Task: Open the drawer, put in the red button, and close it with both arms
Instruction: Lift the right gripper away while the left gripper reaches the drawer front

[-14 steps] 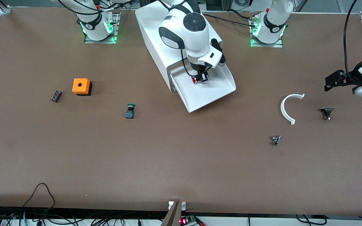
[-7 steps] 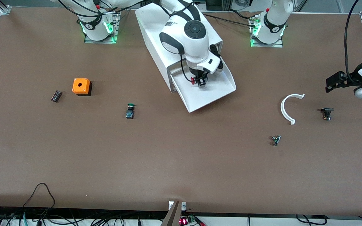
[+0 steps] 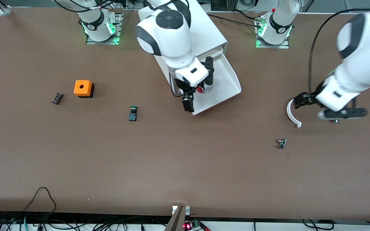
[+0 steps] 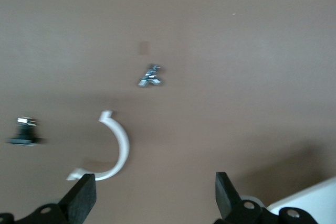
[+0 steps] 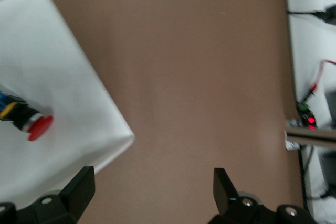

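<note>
The drawer (image 3: pixel 226 80) stands pulled out of the white cabinet (image 3: pixel 204 32). The red button (image 3: pixel 199 89) lies on its side in the drawer, near the middle; it also shows in the right wrist view (image 5: pixel 31 123) on the drawer floor (image 5: pixel 52 66). My right gripper (image 3: pixel 198 94) is open and empty, above the drawer's front corner and apart from the button; its fingertips (image 5: pixel 80 184) frame bare table. My left gripper (image 3: pixel 328 108) is open and empty over the table beside a white arc (image 3: pixel 292 114), which also shows in the left wrist view (image 4: pixel 118 148).
A green-capped button (image 3: pixel 133 114), an orange box (image 3: pixel 83 88) and a small black part (image 3: pixel 57 98) lie toward the right arm's end. A small metal part (image 3: pixel 281 143) lies nearer the front camera than the arc. A black part (image 4: pixel 23 132) lies beside the arc.
My right gripper let go of the red button in the drawer, opened and drew back over the drawer's front corner. My left arm swung in from the table's end to beside the white arc.
</note>
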Robot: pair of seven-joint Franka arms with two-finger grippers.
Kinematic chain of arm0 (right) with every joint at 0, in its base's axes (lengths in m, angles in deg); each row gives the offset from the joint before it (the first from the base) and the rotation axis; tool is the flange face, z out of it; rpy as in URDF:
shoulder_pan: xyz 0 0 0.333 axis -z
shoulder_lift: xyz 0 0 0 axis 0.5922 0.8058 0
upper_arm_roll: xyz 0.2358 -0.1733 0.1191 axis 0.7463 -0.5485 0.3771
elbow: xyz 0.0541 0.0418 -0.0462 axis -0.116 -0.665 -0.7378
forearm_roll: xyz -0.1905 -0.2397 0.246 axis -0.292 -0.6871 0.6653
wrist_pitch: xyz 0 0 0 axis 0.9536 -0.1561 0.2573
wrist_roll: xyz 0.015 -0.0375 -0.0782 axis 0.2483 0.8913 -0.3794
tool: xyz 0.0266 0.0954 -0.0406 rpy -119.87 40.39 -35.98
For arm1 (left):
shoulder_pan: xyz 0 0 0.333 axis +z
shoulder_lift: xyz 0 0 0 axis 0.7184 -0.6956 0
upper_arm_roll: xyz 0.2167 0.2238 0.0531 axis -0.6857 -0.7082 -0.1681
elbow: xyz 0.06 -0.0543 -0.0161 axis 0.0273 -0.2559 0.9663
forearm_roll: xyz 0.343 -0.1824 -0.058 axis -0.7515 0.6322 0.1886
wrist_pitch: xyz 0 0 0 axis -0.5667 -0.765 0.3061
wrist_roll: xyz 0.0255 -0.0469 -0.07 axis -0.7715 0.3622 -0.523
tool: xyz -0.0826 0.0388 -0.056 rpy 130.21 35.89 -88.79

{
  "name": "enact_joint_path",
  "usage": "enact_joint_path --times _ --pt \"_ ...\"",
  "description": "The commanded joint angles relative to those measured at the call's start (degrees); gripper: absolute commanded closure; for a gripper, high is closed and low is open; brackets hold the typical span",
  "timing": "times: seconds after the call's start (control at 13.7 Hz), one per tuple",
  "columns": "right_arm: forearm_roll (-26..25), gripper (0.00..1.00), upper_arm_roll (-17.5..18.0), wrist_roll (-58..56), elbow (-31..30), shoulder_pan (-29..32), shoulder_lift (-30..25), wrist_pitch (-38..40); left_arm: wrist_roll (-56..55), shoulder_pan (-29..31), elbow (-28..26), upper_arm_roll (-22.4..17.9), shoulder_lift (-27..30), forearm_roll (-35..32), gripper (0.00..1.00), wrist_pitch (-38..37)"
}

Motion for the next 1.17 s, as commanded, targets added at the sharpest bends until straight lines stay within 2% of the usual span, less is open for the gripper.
enact_joint_path --times 0.0,0.15,0.29,0.59,0.73,1.1 --pt "4.1 0.0 -3.1 9.2 -1.4 1.0 -2.3 1.0 -11.5 -1.4 -6.7 3.6 -1.4 -2.1 0.0 9.1" --pt "5.3 0.0 -5.6 19.2 -4.6 2.1 -3.5 1.3 -20.3 -3.9 -12.2 4.9 -2.5 -2.1 0.0 18.2" --pt "5.3 0.0 -8.2 33.9 -9.1 2.3 -6.2 4.9 -25.9 -6.7 -15.1 5.0 -4.6 -2.1 0.0 23.9" --pt "5.4 0.0 -11.5 63.8 -9.4 2.9 -7.5 15.1 -36.0 -10.7 -17.2 5.1 -7.4 -1.8 0.0 27.2" --pt "5.4 0.0 -13.3 70.2 -9.4 4.4 -9.1 18.8 -36.6 -11.5 -18.9 6.2 -7.4 -1.3 0.0 27.2" --pt "5.4 0.0 -13.7 69.7 -9.6 15.2 -14.2 20.7 -35.8 -11.5 -23.2 12.0 -6.0 -1.1 0.0 27.2"
